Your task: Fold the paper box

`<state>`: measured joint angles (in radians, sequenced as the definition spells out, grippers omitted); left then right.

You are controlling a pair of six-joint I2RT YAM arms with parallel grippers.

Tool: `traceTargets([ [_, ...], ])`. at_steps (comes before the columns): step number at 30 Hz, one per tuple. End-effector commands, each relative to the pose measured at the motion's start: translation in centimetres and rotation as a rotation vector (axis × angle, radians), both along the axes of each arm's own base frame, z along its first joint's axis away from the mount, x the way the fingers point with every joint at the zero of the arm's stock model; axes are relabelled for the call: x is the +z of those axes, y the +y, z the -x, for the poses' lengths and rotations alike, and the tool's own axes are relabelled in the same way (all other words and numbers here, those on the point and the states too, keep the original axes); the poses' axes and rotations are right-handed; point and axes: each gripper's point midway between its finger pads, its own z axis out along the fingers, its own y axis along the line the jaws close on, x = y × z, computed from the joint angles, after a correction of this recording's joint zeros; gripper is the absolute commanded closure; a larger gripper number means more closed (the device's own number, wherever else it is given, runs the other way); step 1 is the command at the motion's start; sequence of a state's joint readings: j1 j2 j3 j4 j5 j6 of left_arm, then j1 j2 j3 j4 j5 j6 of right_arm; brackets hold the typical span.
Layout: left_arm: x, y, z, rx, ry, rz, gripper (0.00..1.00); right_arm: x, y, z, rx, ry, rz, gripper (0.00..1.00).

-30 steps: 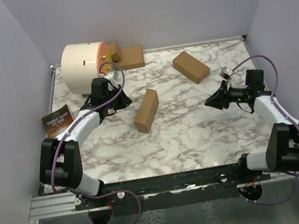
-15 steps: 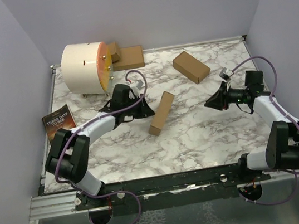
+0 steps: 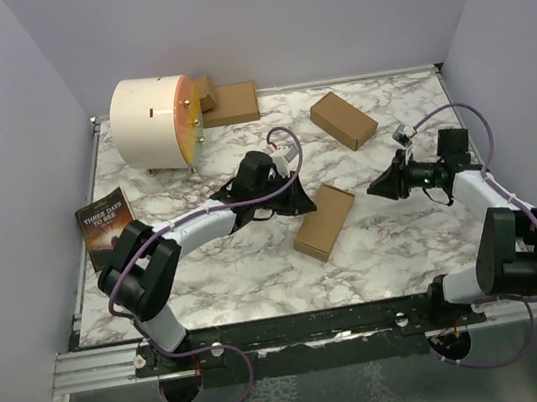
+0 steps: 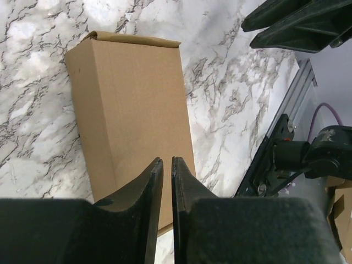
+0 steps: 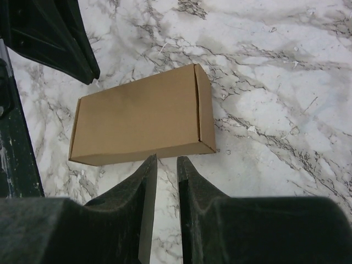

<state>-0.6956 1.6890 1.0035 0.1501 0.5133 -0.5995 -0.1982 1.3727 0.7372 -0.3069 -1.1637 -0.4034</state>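
The paper box point(image 3: 324, 221), a closed brown carton, lies flat, diagonal, on the table point(image 3: 406, 241).

Both arms reach inward — left gripper point(image 3: 307, 204) jaws almost together (empty), right gripper point(image 3: 373, 185) slightly parted.

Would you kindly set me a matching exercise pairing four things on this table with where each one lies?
Things:
1. paper box
2. second brown carton
3. white drum
4. book

Places:
a. far left corner of the table
b. left edge
c. middle
d. far side, right of centre

Pairs: 1-c; 2-d; 3-a; 4-b
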Motion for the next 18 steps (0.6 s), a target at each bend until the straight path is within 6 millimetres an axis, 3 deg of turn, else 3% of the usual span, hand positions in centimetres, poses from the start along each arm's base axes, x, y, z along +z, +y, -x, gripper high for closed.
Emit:
traceTargets([
  [1,1.1,0.8,-1.0,0.047,-0.087,-0.023,0.81,-0.6,-0.1,0.0,-0.004,0.012,-0.006,0.79],
  [6,0.3,5.1,-2.5,0.151,-0.169,-0.083,0.71,-1.7,0.6,0.5,0.032,0.022,0.022,0.83],
  [10,-2.4,8.6,-2.9,0.219,-0.128,-0.135,0.78,-3.6,2.5,0.6,0.089,0.045,0.135,0.91],
  [13,-3.8,9.2,-1.9,0.209,-0.101,-0.136,0.83,-5.2,3.3,0.7,0.125,0.098,0.205,0.99],
  [18,-4.6,7.8,0.1,0.153,-0.041,-0.035,0.86,-7.4,4.4,1.1,0.19,0.185,0.3,0.99],
])
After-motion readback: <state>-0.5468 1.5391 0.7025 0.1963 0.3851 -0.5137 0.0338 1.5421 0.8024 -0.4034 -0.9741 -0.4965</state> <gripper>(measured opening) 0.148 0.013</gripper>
